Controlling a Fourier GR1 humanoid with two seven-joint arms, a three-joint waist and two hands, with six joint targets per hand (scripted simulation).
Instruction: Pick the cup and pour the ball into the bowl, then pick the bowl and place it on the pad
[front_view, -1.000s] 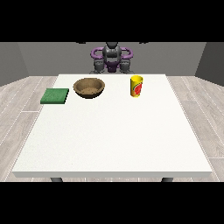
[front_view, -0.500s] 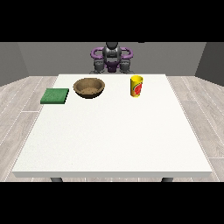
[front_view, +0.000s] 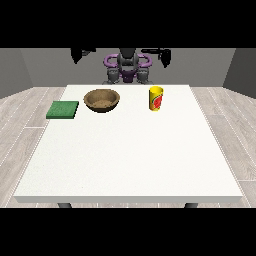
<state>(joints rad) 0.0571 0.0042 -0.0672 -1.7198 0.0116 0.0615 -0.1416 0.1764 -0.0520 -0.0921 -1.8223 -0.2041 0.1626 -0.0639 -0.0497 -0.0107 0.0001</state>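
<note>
**Cup, bowl and pad along the far edge; both hands raised behind the table**

White table (front_view: 128, 160) carries three items, all in the strip nearest the robot's edge.

- Yellow cup (front_view: 156, 99): upright, red and green marking on its side, right of the table's middle line, near the far edge. Nothing touches it. Ball inside: cannot tell, the cup's interior is not visible from this angle.
- Wooden bowl (front_view: 102, 100): upright, left of the middle line, level with the cup and well apart from it. Its inside shows only brown wood.
- Green pad (front_view: 63, 109): flat, square, close to the table's left edge, just left of the bowl with a gap of bare table between them.

Robot torso (front_view: 128, 67) sits centred behind the far edge.

- Hand at the view's left (front_view: 78, 53): held high and out to the side, above and behind the far left corner, clear of the table. Finger state: cannot tell.
- Hand at the view's right (front_view: 164, 55): likewise high, above and behind the cup's side of the far edge, not over the table. Finger state: cannot tell.

Neither hand touches any item.
</note>
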